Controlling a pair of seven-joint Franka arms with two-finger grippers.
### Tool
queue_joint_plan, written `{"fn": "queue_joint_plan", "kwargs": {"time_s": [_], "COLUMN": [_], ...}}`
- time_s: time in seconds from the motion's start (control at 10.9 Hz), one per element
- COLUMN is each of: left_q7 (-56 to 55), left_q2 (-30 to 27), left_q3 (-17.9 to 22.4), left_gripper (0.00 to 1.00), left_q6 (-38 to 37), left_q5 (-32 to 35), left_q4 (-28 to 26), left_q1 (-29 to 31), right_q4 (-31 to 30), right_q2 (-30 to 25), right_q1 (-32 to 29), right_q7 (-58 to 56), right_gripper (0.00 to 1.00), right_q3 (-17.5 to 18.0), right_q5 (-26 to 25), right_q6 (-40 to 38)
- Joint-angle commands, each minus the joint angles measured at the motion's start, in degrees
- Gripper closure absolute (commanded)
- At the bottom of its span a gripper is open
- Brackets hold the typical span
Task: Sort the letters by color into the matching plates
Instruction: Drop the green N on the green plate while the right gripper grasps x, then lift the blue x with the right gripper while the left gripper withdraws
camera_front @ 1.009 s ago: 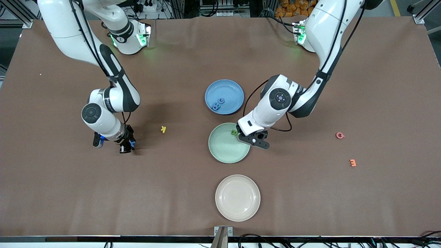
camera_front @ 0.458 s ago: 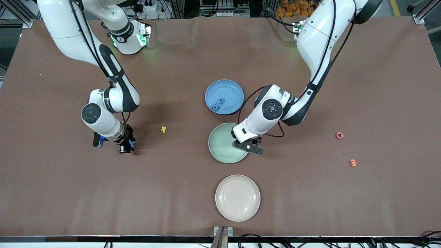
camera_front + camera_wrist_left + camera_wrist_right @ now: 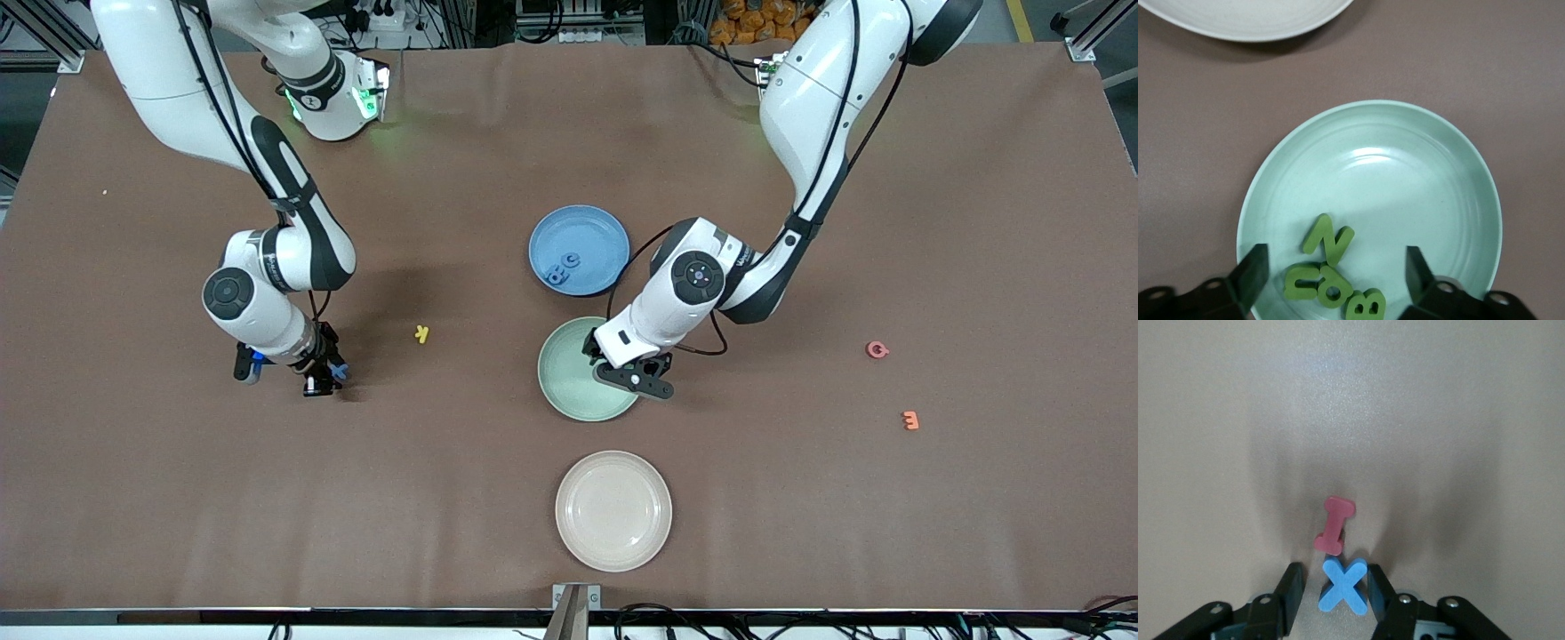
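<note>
The left gripper hangs over the pale mint green plate, on that plate's side toward the left arm's end of the table. In the left wrist view its fingers stand wide apart with nothing between them. Below it four green letters lie in a cluster near the plate's rim: a green N, a green C, a green O and a green B. They touch or nearly touch one another.

The blue plate sits just beside the green one, closer to the robots' edge of the table. It holds two dark blue letters, one a C and the other perhaps a B, though I can't read that one for sure.

The right gripper is down low at the table toward the right arm's end. Its fingers are narrowed on either side of a light blue X; whether the pads actually touch it I cannot tell. A red I lies flat touching the X.

A yellow K lies between the right gripper and the green plate. A cream-beige plate sits near the camera edge, middle of the table. A pink G and an orange E lie toward the left arm's end.
</note>
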Motion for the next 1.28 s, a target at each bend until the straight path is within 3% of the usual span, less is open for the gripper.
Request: {"fn": "queue_joint_plan", "kwargs": {"time_s": [0.0,0.73,0.92,1.19], "left_q7": [-1.27,-0.48,0.48,2.69], "left_q2": [-1.11,-12.27,-15.16,-19.56], "left_q3": [0.57,-0.31,-0.40,0.31], "left_gripper": [0.00,0.00,0.00,0.00], "left_q6": [0.40,-10.22,-17.31,-28.93], "left_q5": [-0.24,0.90,0.90,3.79], "left_q4": [1.12,0.15,0.06,0.15], "left_q1": [-0.57,8.38,12.42,16.56], "right_q4": [-0.84,-0.40,0.91,3.73], "right_q2": [0.27,0.45,-1.04,-2.54], "right_q1": [-1.14,-1.14,-1.14,-0.88], "right_q7": [-1.69,-8.08,-15.54,-25.72], "right_gripper": [0.65,0.89,0.95,0.95], "right_q3": [1.29,2.52,3.48,5.86], "right_q5": [0.80,0.80,0.80,0.62], "right_q6": [0.88,1.06,0.54,0.09]}}
